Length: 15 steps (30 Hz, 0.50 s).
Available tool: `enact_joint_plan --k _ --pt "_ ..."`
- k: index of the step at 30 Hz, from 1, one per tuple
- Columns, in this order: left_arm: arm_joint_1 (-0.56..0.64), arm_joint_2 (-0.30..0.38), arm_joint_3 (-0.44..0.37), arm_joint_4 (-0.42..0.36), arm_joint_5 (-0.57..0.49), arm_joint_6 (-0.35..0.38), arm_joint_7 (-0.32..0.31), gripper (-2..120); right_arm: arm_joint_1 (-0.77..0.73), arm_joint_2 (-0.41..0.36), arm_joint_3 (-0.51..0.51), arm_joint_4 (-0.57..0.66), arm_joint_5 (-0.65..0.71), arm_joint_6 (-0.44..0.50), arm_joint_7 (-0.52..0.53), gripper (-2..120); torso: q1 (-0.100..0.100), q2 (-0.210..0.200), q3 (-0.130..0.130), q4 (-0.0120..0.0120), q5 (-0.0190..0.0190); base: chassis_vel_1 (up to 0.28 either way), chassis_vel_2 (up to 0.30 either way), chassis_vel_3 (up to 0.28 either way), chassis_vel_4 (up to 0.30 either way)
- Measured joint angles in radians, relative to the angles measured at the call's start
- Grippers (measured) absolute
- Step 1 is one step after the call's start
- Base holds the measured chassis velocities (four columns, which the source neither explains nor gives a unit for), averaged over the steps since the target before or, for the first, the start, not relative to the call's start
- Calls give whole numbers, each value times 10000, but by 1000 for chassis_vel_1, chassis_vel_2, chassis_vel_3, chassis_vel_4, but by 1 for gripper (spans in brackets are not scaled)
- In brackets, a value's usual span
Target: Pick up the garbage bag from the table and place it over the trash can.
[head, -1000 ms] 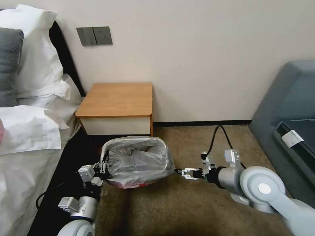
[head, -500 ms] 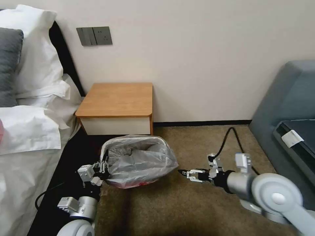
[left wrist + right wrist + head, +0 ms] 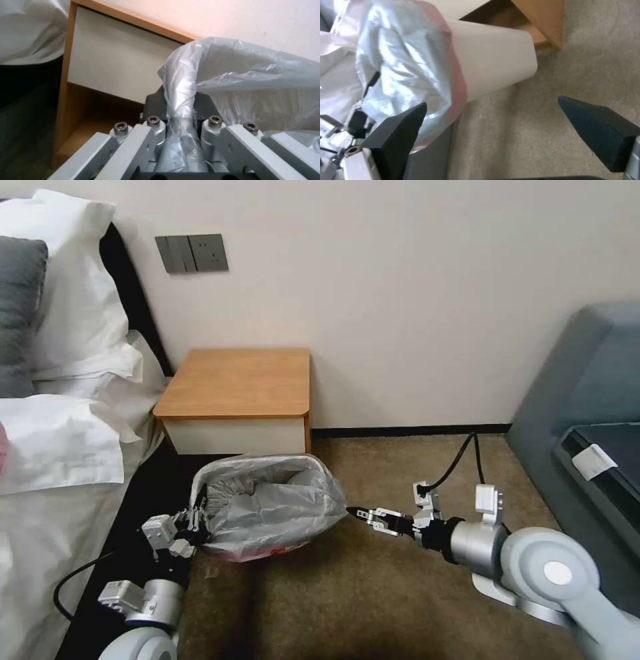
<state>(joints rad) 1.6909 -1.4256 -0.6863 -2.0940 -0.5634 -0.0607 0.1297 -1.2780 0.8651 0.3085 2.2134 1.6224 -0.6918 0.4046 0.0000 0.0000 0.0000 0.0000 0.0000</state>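
A: Where is the garbage bag (image 3: 267, 507) found at this moment?

B: It is draped over the trash can (image 3: 493, 57), on the carpet in front of the nightstand (image 3: 240, 380), at about six o'clock from it in the head view. The bag's mouth is pulled down round the rim, with the pinkish hem seen low on the bin wall.

A: And the left end effector (image 3: 190, 521)?

B: It is closed on a gathered fold of the bag at the bin's nine o'clock side; in the left wrist view the plastic is seen pinched between the fingers (image 3: 156, 127).

A: The right end effector (image 3: 357, 511)?

B: It is spread wide with nothing held. Its tips are set just beside the bag's three o'clock edge, perhaps touching the film (contact cannot be confirmed).

A: What has been altered over the last second?

B: The bag and bin have been drawn toward nine o'clock and slightly toward the robot, along with the left end effector. The right end effector, pulled away half a second ago, has been brought back in against the bag's side, higher than it was.

A: What is implied for the task?

B: The covering is judged nearly complete; only tidying of the hem on the right side appears to remain. A risk is seen that the light bin is dragged or tipped by the left pull.
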Motion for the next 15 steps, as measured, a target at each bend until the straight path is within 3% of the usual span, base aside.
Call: enact_joint_plan --k 15 --pt "125 -191 195 -238 286 -12 51 9 891 762 -1003 -1532 -1079 -32 -53 100 0 0 0 -1 -1 0 0 0 0"
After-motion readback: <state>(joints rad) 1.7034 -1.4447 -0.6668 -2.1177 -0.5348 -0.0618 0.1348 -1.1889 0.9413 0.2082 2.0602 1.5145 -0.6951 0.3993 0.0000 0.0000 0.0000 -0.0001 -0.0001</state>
